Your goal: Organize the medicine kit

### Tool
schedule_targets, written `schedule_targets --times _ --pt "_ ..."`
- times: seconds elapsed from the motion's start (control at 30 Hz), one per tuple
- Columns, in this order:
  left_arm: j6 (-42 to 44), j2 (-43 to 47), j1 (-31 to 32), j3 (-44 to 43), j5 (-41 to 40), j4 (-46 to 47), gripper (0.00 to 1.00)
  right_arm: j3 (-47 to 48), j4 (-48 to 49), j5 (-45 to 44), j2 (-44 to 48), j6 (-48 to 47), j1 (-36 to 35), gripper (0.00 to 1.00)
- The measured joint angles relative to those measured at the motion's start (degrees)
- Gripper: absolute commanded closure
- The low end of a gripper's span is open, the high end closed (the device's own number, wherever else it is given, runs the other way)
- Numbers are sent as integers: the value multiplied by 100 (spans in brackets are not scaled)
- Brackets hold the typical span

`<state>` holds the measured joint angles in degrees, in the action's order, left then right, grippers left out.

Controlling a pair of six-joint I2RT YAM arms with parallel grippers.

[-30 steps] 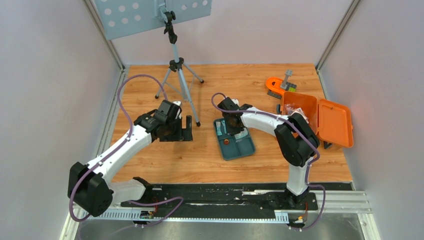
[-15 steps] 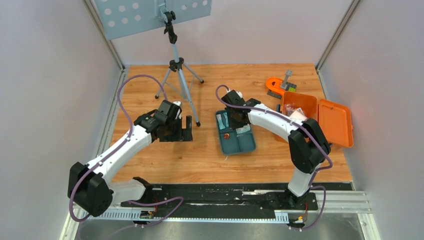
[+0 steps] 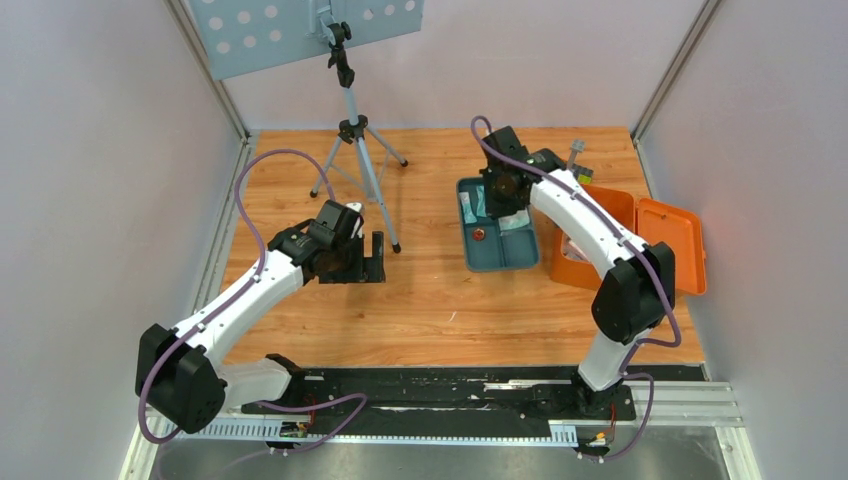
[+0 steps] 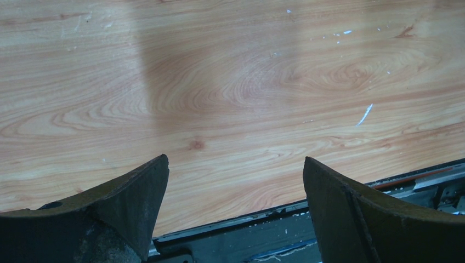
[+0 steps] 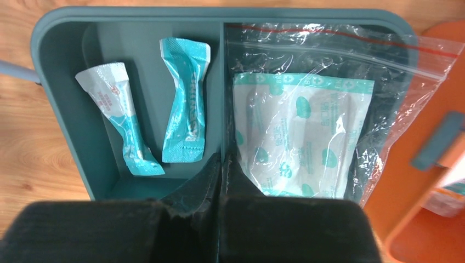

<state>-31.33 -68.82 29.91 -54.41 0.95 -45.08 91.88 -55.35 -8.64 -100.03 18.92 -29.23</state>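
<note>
My right gripper (image 5: 221,164) is pressed together on the middle divider of the teal tray (image 5: 131,12), the two fingers meeting over that thin wall near the middle of the tray. To the left of the divider, the compartment holds two small teal-and-white sachets (image 5: 118,118), lying side by side and both slightly crumpled. The right compartment holds a clear zip bag (image 5: 351,60) with a flat dressing packet (image 5: 301,137) inside it, and the bag's far corner spills over the tray's right rim. From above, the tray is held above the wooden table (image 3: 430,310) towards the back right, with a small red thing (image 3: 480,235) in a nearer compartment; it is too small for me to say what it is. Just beside the tray on the right is the orange case (image 3: 670,245), open with its lid laid flat, and something pale lies in its base. My left gripper (image 4: 236,164) is well apart from all this, spread wide above bare wood with nothing between its fingers.
</note>
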Motion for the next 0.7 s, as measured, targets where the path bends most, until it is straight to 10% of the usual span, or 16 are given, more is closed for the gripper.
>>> schedule_targets --times 0.7 --pt "20 -127 -11 0 20 168 0 909 -1163 295 592 -662 3001 100"
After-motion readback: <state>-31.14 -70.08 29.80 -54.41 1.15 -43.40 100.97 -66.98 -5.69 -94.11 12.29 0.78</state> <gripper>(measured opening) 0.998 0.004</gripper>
